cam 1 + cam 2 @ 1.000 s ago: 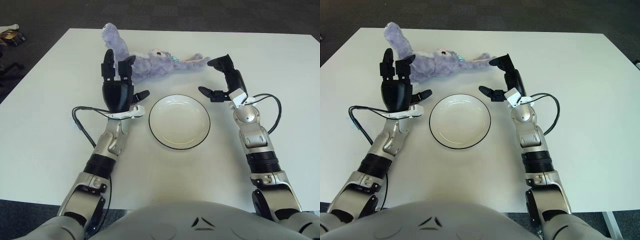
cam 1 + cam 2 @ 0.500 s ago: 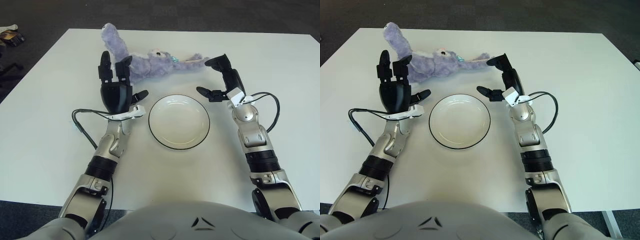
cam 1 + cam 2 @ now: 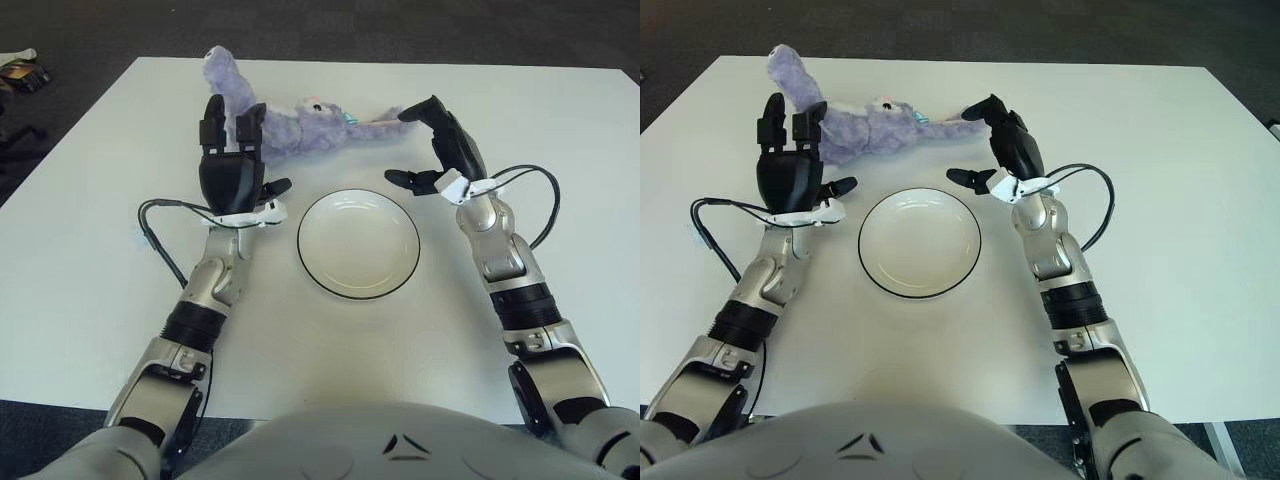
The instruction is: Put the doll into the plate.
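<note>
Fingers spread on left hand (image 3: 232, 170) and right hand (image 3: 440, 150), one doll (image 3: 290, 125), one plate (image 3: 358, 243)

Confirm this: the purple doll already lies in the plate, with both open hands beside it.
Not quite: the purple doll lies on the table beyond the plate, which holds nothing, as the left eye view shows. The left hand and right hand are open beside it.

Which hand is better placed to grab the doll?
Left, probably. The left hand shows open against the doll at its thick body. The right hand, also open, is only near its thin end. The plate lies between them.
</note>
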Action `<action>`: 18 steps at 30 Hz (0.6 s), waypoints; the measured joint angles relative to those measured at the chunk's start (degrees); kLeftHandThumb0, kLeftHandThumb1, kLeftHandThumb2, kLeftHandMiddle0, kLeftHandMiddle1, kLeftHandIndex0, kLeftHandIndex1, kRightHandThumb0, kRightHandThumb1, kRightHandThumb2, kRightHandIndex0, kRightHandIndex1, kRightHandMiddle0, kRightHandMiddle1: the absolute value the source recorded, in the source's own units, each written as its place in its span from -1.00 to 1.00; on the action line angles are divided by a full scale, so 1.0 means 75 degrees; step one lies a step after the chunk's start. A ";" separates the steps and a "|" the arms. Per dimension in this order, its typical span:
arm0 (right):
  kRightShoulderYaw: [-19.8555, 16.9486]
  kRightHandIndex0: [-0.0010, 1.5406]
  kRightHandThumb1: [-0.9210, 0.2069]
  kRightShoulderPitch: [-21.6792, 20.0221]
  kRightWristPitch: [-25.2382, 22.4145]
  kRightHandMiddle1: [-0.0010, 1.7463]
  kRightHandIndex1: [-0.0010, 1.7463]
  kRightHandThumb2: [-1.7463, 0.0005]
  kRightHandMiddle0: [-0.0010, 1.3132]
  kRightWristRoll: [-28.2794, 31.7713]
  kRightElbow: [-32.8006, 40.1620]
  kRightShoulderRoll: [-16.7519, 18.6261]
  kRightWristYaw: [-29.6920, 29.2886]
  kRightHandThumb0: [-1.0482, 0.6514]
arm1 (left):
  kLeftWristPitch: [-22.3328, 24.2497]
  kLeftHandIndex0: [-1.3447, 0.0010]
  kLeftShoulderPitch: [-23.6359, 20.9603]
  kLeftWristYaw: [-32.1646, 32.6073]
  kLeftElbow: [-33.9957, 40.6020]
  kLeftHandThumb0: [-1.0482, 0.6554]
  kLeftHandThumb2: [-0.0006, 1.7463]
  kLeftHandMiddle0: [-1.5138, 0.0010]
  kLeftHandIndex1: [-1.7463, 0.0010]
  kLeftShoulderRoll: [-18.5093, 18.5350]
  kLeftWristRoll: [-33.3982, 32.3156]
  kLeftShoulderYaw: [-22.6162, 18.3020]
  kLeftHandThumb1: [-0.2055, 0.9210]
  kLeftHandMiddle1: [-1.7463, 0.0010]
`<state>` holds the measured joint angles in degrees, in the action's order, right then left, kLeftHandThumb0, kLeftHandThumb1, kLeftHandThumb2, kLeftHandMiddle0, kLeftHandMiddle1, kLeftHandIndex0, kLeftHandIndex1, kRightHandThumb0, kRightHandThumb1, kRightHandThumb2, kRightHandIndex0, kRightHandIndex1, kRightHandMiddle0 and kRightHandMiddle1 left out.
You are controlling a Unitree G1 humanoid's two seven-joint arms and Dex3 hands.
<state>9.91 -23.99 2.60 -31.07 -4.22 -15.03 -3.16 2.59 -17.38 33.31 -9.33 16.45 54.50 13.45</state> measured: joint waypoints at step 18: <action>0.0920 -0.83 -0.20 -0.0649 -0.0858 -0.03 -0.35 0.11 -1.00 -0.1807 -0.0045 0.0223 -0.0496 -0.60 | -0.0105 1.00 -0.0556 -0.2211 0.0237 -0.44 0.11 1.00 0.29 0.0552 -0.0939 -0.0030 -0.26 0.69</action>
<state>16.81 -28.85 -3.83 -44.62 -4.56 -13.36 -6.88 1.81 -21.55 16.72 -7.55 20.59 47.46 13.22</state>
